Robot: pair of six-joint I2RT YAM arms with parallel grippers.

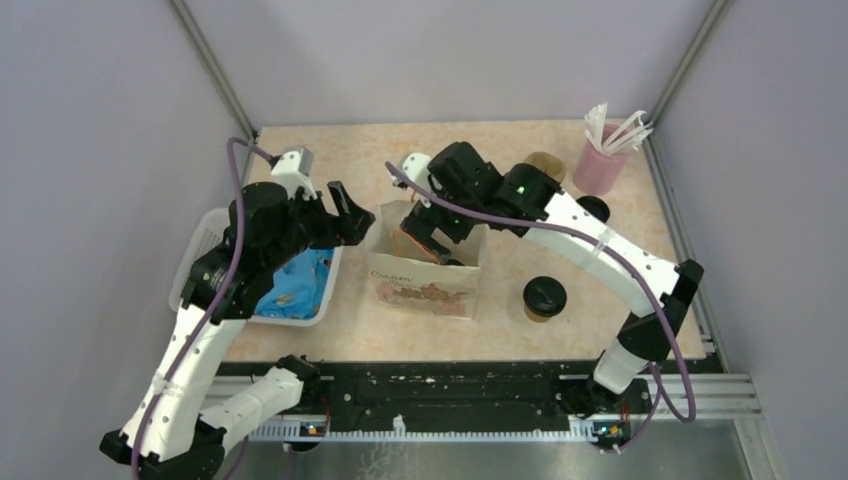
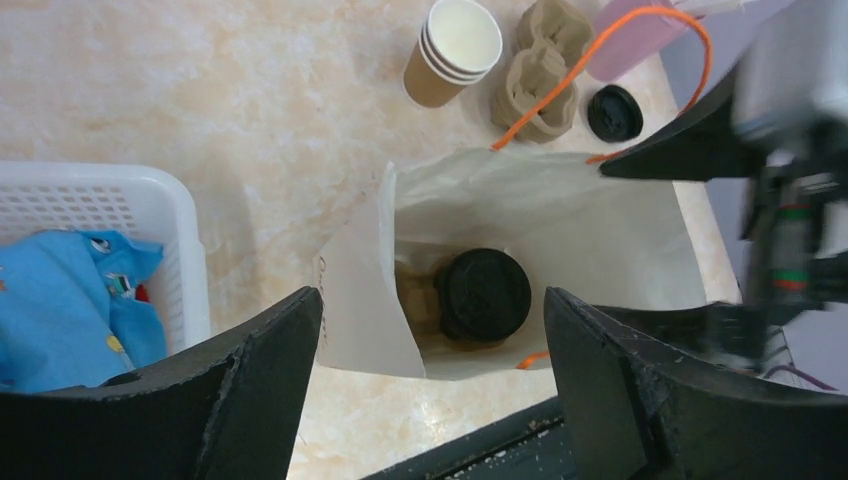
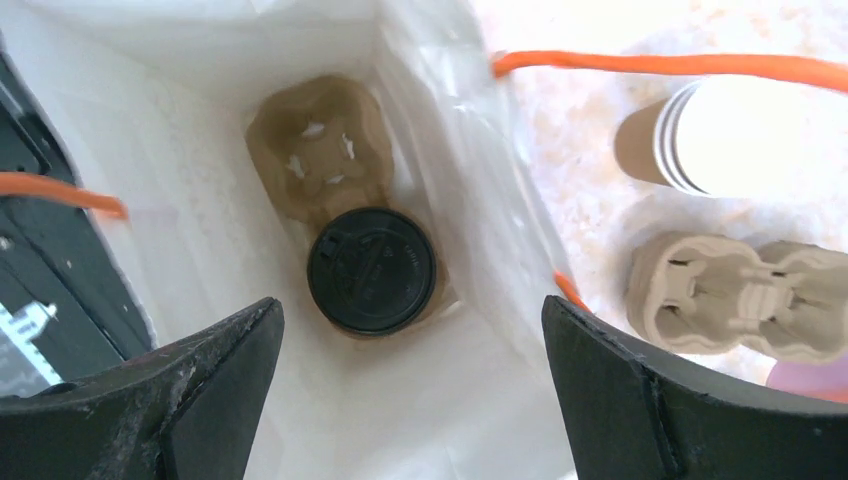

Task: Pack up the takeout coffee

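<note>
Looking down through the right wrist camera: white paper bag [image 3: 200, 200] stands open, moulded-pulp carrier [image 3: 315, 150] on its floor, one lidded coffee cup [image 3: 370, 268] seated in one socket. Fingers of the right gripper [image 3: 410, 315] are spread wide over the bag mouth, grasping nothing.

Left wrist camera shows the same black lid, but little of the carrier beneath. Fingers of the left gripper [image 2: 432, 310] are likewise parted, nothing between them.

Top camera only: second lidded cup [image 1: 544, 298] upright on the desk [image 1: 400, 330], right of the bag, apart from it.

Wrist cameras: second pulp carrier [image 3: 740, 295] and stack of lidless cups [image 2: 455, 50] beyond the bag.
</note>
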